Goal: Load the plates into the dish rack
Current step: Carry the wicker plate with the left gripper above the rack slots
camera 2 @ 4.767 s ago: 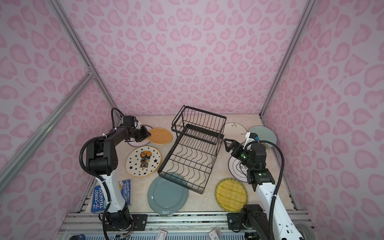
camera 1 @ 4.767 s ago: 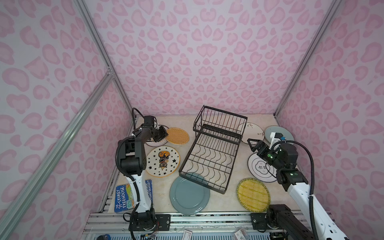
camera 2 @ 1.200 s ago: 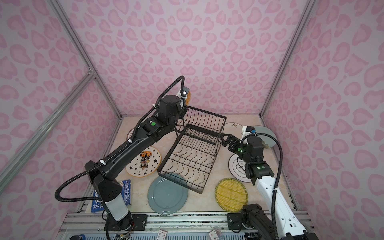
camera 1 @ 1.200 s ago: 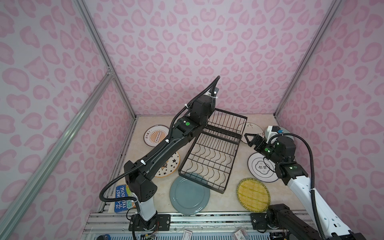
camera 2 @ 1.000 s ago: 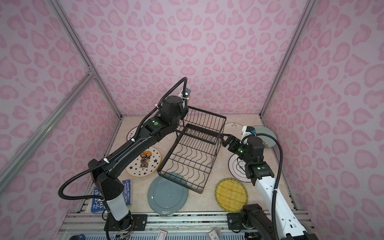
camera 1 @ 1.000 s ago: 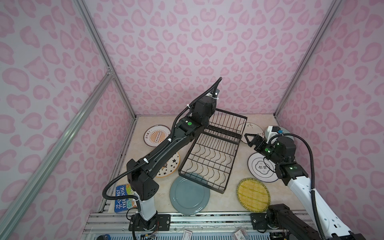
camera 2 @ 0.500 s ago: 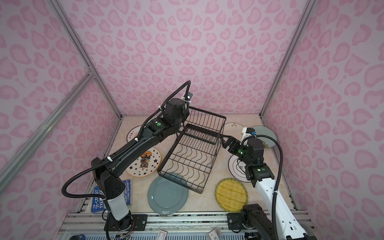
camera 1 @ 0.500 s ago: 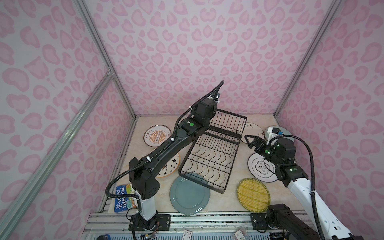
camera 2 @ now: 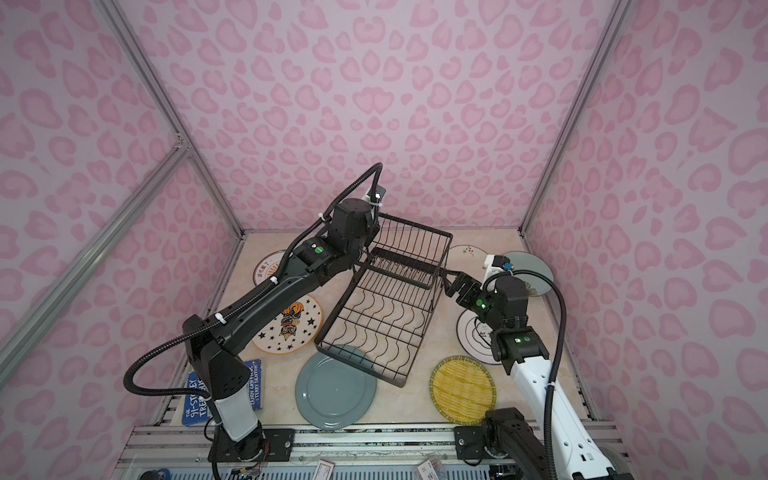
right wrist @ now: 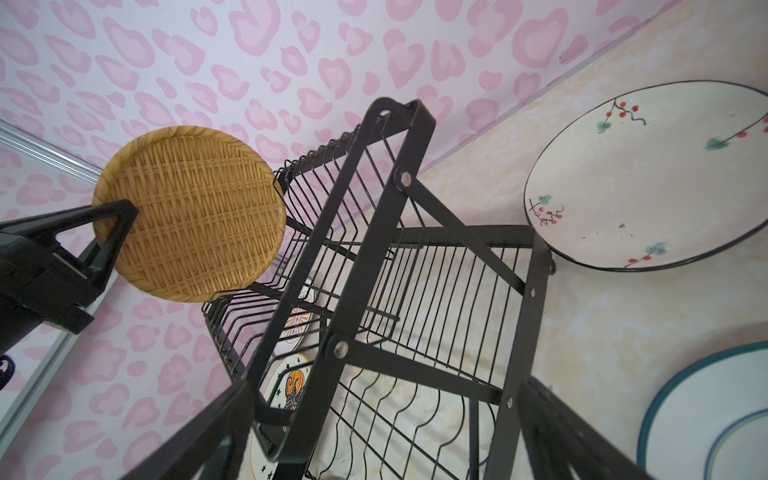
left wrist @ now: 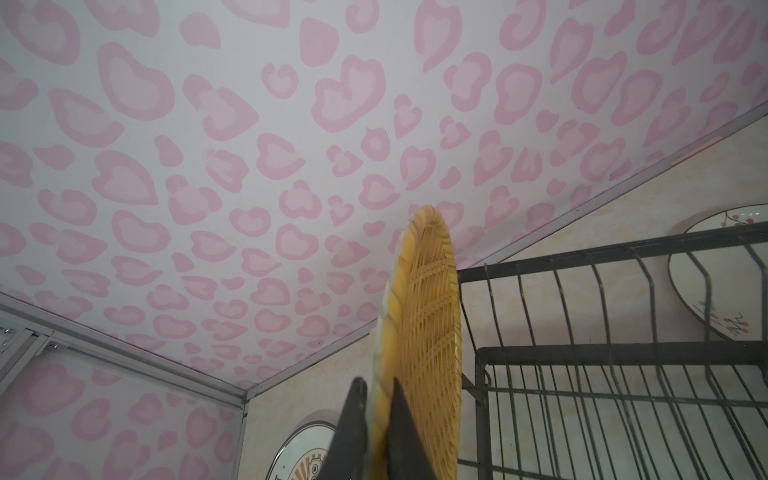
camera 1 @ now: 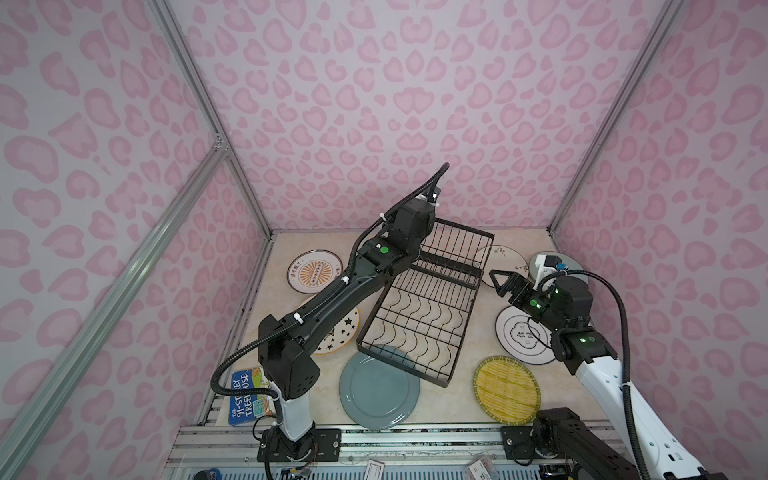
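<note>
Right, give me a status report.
Left gripper shut on round orange woven-look plate, held on edge beside black wire dish rack. Right gripper open, fingers at rack's end frame. No plates racked; slots unobstructed.

The black left arm (camera 1: pixel 332 299) stretches forward, left end effector (left wrist: pixel 376 390) clamped on a round orange woven plate (right wrist: pixel 191 212); right end effector (camera 1: pixel 496 277) gapes wide.

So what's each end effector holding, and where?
Left end effector: orange woven plate, pinched at its rim. Right end effector: open by the dish rack, holding nothing.
</note>
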Available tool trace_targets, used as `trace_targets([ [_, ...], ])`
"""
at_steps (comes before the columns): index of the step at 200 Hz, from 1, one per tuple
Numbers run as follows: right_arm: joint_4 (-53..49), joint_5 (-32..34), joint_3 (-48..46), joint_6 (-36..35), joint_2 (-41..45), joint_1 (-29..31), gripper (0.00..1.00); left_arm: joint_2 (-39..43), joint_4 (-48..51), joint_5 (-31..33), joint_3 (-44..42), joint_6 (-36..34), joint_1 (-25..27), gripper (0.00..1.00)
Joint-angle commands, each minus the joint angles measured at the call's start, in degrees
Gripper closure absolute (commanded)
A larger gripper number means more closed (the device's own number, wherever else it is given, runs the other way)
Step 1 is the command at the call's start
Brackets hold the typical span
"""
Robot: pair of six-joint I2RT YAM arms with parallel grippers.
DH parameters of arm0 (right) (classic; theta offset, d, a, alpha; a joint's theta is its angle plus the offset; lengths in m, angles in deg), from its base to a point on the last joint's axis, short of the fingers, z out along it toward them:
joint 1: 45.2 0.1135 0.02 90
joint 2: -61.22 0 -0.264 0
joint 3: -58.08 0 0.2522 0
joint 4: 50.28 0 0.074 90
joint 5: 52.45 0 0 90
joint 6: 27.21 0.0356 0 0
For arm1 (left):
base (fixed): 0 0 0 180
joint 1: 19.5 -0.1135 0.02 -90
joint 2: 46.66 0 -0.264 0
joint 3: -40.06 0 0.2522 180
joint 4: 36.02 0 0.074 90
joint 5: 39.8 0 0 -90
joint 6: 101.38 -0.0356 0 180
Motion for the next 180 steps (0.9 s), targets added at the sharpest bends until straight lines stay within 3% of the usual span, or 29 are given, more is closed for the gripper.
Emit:
trace_targets([
  [1,-0.1,0.2,-0.4,-0.8,0.1,0.0,0.02,-0.3,5.6,1.4,1.6,2.8,-0.1,0.97],
  [74,0.1,0.1,-0.6,-0.6,0.1,0.0,0.02,0.9,9.0,1.3,1.8,5.2,0.0,0.97],
  [180,-0.5,0.3,-0.5,-0.7,0.7,0.0,0.02,1.1,9.9,3.3,3.4,6.5,0.0,0.75],
])
